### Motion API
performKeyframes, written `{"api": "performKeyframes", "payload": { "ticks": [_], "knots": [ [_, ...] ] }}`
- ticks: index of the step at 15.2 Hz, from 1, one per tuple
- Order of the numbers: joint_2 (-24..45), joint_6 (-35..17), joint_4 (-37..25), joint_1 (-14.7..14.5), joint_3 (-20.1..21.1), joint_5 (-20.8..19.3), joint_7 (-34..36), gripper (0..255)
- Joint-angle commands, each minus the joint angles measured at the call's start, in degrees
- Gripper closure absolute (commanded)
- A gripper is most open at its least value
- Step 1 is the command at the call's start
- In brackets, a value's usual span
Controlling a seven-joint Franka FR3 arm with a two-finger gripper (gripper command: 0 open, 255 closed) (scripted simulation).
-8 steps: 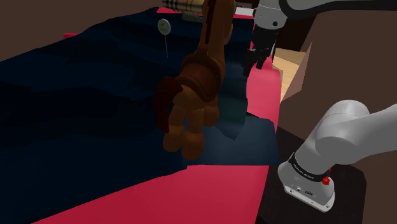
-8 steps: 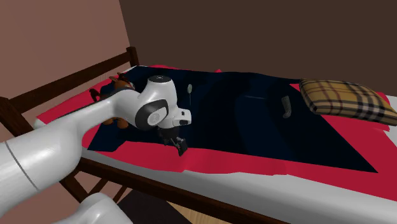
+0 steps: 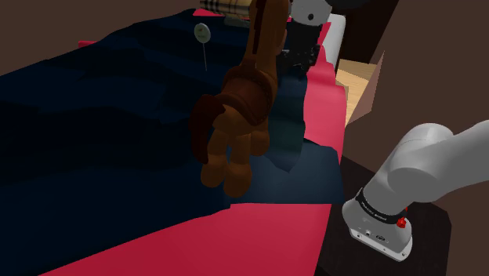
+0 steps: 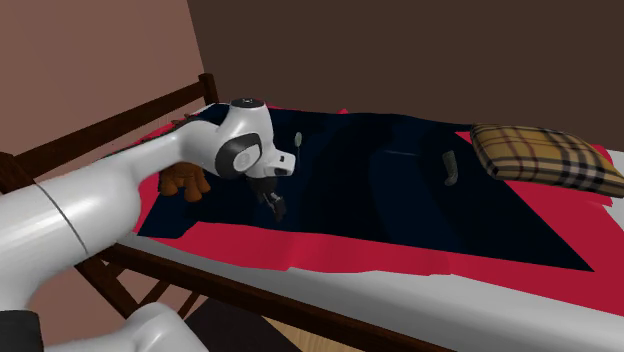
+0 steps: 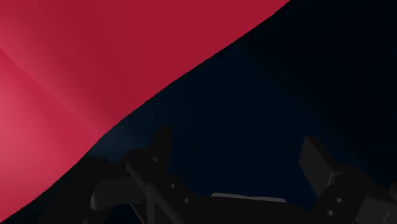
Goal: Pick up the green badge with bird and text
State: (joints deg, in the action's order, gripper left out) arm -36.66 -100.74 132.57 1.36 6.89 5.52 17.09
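The badge (image 3: 202, 32) is a small pale green disc on a thin pin, standing on the dark navy blanket (image 3: 102, 118) far up the shoulder view's left. In the second exterior view the badge (image 4: 298, 137) stands just beyond the arm's wrist. My black gripper (image 3: 302, 61) hangs over the blanket's near edge, behind the brown plush toy (image 3: 235, 125) and well to the right of the badge. In the second exterior view the gripper (image 4: 275, 208) points down at the blanket. From the wrist, the gripper (image 5: 238, 156) is open over dark blanket beside red sheet (image 5: 95, 57), nothing between its fingers.
The plush toy (image 4: 185, 182) lies by the bed's wooden rail (image 4: 90, 135). A plaid pillow (image 4: 545, 155) rests at the far end, with a grey object (image 4: 450, 168) on the blanket near it. Red sheet (image 3: 235, 235) borders the blanket. The arm's base (image 3: 384, 219) stands at the lower right.
The gripper has moved off the red sheet edge to over the dark blanket, shifting toward the shoulder view's left and farther in across the bed. It has stayed open.
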Motion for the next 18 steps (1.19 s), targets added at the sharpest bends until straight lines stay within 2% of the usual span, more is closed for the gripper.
{"api": "performKeyframes", "payload": {
  "ticks": [1,5,10,18],
  "knots": [
    [3.5,-0.6,-4.0,0.6,1.8,1.1,4.8,0],
    [10.0,-1.6,-11.6,1.9,5.1,2.3,14.1,0],
    [18.7,-1.9,-22.7,3.6,8.7,1.7,25.8,0],
    [34.7,0.8,-45.1,4.8,12.8,-3.5,44.5,0]
  ]
}}
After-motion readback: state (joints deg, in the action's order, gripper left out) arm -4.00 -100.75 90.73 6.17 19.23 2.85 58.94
